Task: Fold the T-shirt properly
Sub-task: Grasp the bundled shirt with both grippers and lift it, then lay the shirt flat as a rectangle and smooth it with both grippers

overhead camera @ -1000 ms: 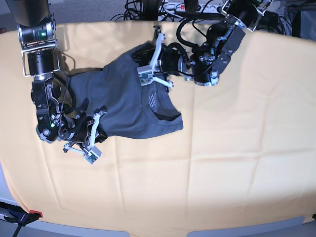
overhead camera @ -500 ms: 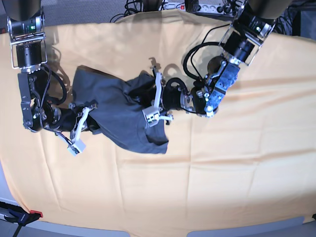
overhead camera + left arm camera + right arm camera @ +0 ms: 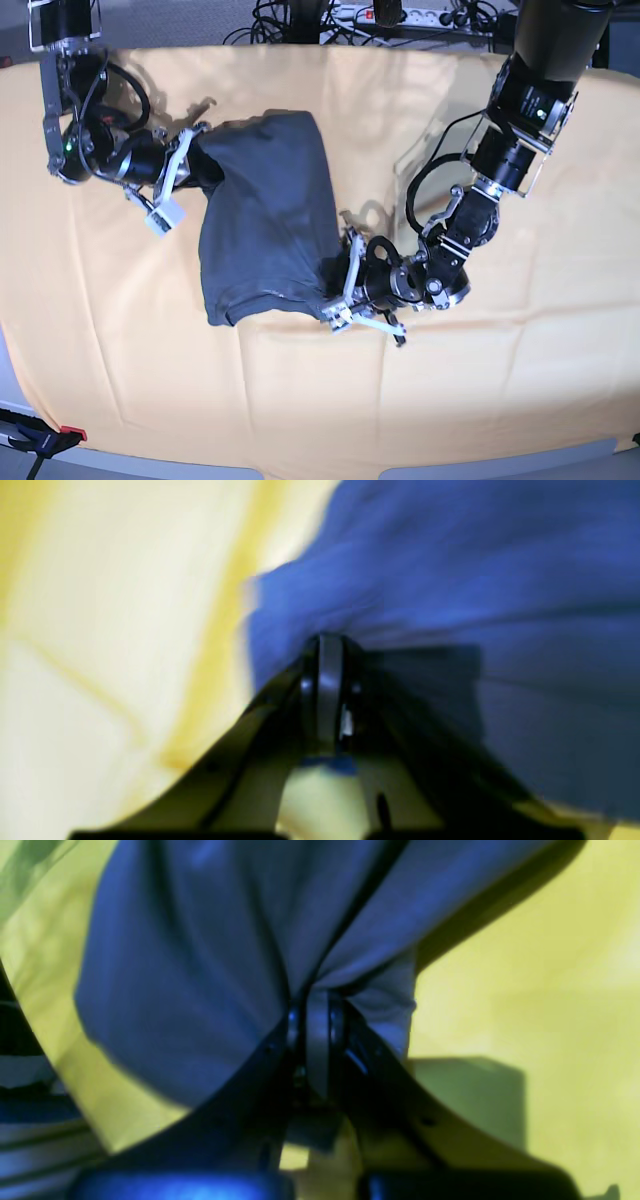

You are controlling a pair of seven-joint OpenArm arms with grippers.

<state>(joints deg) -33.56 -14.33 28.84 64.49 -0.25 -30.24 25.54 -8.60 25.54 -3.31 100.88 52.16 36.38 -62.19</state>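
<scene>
We see the shirt lying bunched on the yellow cloth that covers the desk, stretched between our two arms. Our left fingers are squeezed tight on the shirt's lower corner near the middle of the desk, and the left wrist view shows the blue fabric pinched right at their tips. Our right fingers are closed on the shirt's upper corner at the far side, with fabric bunched up around them.
</scene>
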